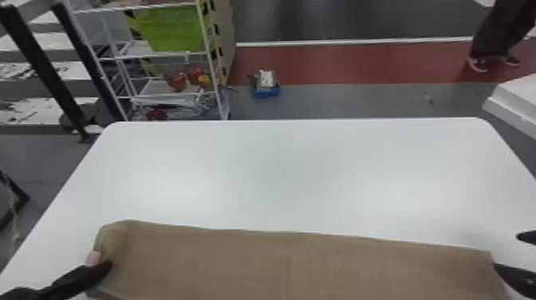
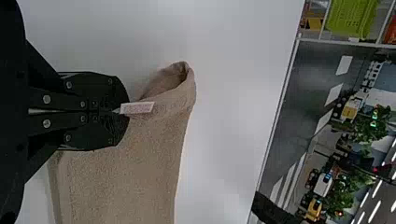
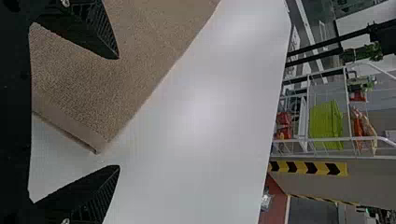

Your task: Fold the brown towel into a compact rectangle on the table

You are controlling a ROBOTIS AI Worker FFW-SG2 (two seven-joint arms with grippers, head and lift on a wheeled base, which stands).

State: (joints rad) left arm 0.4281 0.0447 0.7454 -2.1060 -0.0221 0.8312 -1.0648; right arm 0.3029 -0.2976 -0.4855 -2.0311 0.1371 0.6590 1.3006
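Head view showed the brown towel [image 1: 287,263] on the near part of the white tabletop [image 1: 279,171], left gripper [image 1: 105,268] pinched its edge beside a pale tag [image 2: 137,108], right gripper [image 1: 510,253] had fingers wide around a corner.

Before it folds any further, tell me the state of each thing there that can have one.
Brown towel: in a wide band, not yet compact; one left corner curled up.
Left gripper: shut on the towel's edge.
Towel label: exposed, beyond those fingertips.
Right gripper: open, fingers wide apart.
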